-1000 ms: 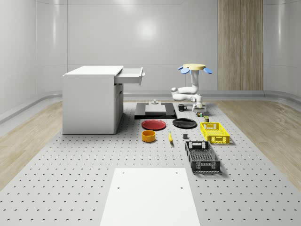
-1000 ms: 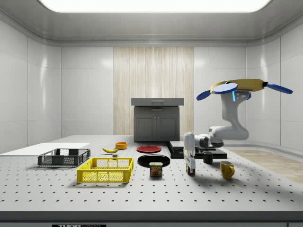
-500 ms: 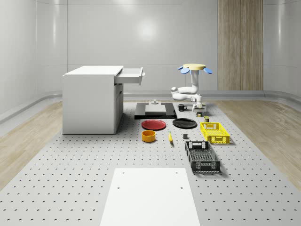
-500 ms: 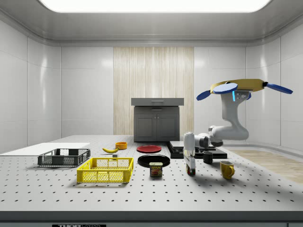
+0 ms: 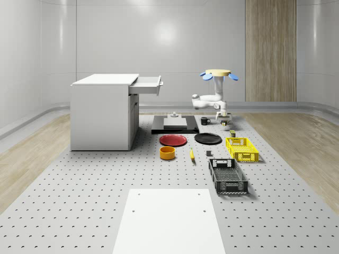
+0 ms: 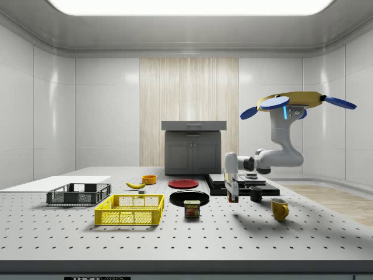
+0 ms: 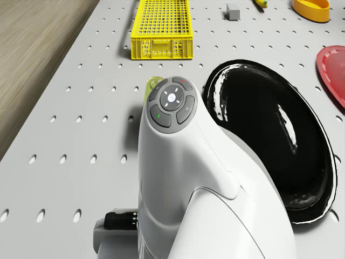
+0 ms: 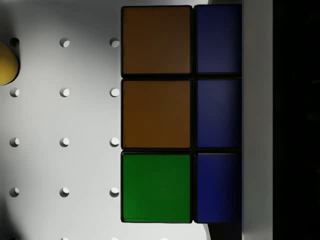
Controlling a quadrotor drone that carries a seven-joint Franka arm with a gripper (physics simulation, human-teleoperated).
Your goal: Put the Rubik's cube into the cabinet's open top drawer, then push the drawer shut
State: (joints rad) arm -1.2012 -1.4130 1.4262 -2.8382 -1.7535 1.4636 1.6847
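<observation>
Your drone (image 6: 294, 102) hovers at the right of the side view, well above the counter (image 5: 79, 180), with its arm bent down and toward that frame's middle. In the whole-scene view it sits right of centre in the upper half, beyond the black plate (image 7: 269, 140) and the yellow crate (image 7: 161, 27).

The end effector (image 6: 232, 197) hangs pointing straight down, just right of centre in the side view. It is clear of the counter, and its shadow lies on the surface below. It is holding the Rubik's cube (image 8: 156, 114): at the wrist you see the cube close up, with two orange tiles, one green tile and a column of blue tiles. One finger (image 8: 257, 120) lies along its blue side. The perforated counter lies behind the cube, so the cube is off the surface in your grip.

The cabinet (image 5: 103, 114) stands at the left of the whole-scene view, well apart from the cube. Its top drawer (image 5: 147, 84) is pulled out toward the frame's middle.

In the side view a yellow mug (image 6: 279, 208) stands on the counter to the lower right of the end effector. A tin (image 6: 192, 209) stands to its lower left, just in front of the black plate. Neither touches the end effector or the cube.
</observation>
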